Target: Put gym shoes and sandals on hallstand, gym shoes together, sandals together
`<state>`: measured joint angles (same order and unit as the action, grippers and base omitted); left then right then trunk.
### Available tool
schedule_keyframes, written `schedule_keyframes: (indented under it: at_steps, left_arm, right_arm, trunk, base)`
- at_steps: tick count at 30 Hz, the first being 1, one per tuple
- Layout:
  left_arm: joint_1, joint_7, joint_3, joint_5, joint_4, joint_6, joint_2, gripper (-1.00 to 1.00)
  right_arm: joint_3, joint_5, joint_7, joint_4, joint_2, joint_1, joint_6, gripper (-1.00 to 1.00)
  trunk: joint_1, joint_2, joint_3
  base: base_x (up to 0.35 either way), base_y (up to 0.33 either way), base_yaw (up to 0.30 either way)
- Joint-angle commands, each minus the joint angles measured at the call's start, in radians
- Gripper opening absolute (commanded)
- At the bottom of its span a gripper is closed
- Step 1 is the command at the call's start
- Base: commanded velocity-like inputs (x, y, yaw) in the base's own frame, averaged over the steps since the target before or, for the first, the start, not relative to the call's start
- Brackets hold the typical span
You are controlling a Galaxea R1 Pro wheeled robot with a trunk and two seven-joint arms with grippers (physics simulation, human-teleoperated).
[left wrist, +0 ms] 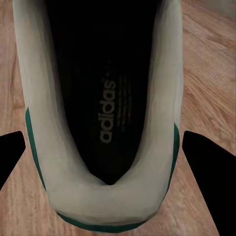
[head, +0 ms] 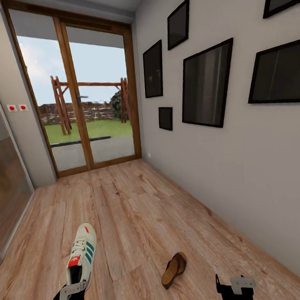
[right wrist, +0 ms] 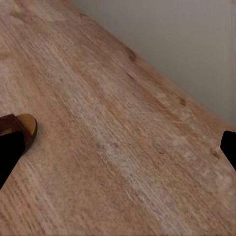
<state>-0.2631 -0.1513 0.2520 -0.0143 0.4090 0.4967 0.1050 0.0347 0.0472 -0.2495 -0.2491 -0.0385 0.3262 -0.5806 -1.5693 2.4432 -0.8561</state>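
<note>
Floor (head: 140,204) runs open from wall (head: 239,162) to glass door (head: 75,97).
Shoe (head: 82,257) is at left, heel held between the left gripper (left wrist: 118,162) fingers; sandal (head: 174,269) lies mid-floor, cut off in the right wrist view; right gripper (right wrist: 118,152) gapes empty.

A white gym shoe (head: 82,257) (green stripes, red-orange tongue) is held upright in the left gripper above the corridor floor (head: 135,204); a brown sandal (head: 173,269) lies right of it, apart.
</note>
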Motion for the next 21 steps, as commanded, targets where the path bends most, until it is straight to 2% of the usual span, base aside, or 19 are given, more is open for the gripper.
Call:
schedule_keyframes:
  at_steps: [1,12,21]
  left_arm:
    - [-0.001,-0.010,0.007,-0.001,-0.001,0.002,-0.001,-1.00]
    - [0.001,-0.011,0.006,0.000,0.001,0.004,-0.001,-1.00]
    - [0.001,-0.011,0.006,-0.003,0.001,0.004,-0.001,-1.00]
  right_arm:
    - [0.004,0.005,-0.008,0.001,0.000,0.001,-0.001,1.00]
    - [0.004,0.006,-0.008,0.002,0.003,0.001,0.000,1.00]
    - [0.004,0.005,-0.008,0.002,0.003,0.001,0.000,1.00]
  trunk:
    - [0.000,0.000,-0.001]
    - [0.000,0.000,-0.001]
    - [0.000,0.000,-0.001]
  base:
    - [0.000,0.000,0.000]
    - [0.016,0.008,0.000]
    - [0.193,0.221,0.000]
